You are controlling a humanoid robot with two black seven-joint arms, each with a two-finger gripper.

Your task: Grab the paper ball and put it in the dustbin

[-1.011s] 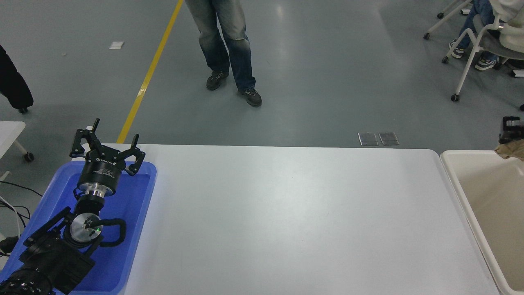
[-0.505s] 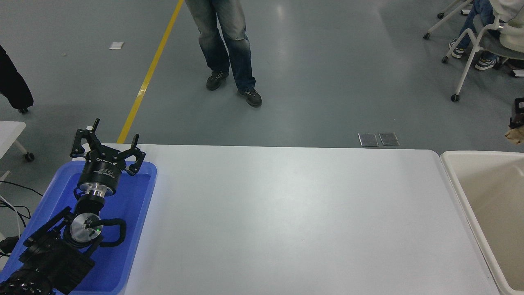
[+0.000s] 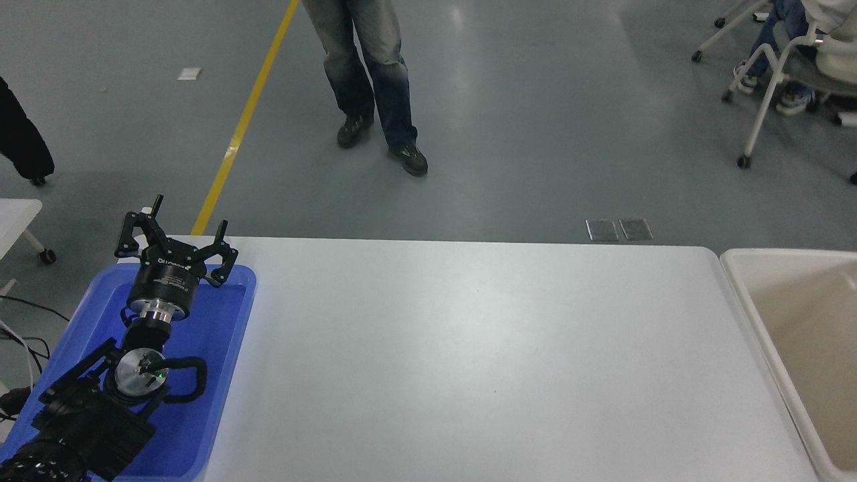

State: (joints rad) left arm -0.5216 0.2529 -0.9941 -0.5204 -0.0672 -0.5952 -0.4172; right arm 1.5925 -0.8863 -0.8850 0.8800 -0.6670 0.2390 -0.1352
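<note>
The cream-white dustbin (image 3: 756, 314) stands at the right end of the white table (image 3: 482, 361), its beige inside partly cut off by the picture's right edge. The paper ball is out of view. My right gripper is out of view too. My left gripper (image 3: 175, 235) is parked at the lower left, open and empty, over the far end of the blue tray (image 3: 221, 335).
A person in jeans (image 3: 368, 73) stands on the grey floor beyond the table's far edge. A seated person on a wheeled chair (image 3: 797, 60) is at the top right. A yellow floor line (image 3: 244, 120) runs at the upper left.
My right gripper with the paper ball moved sideways above the dustbin at the right edge and has gone out of the picture. The left arm has not moved.
</note>
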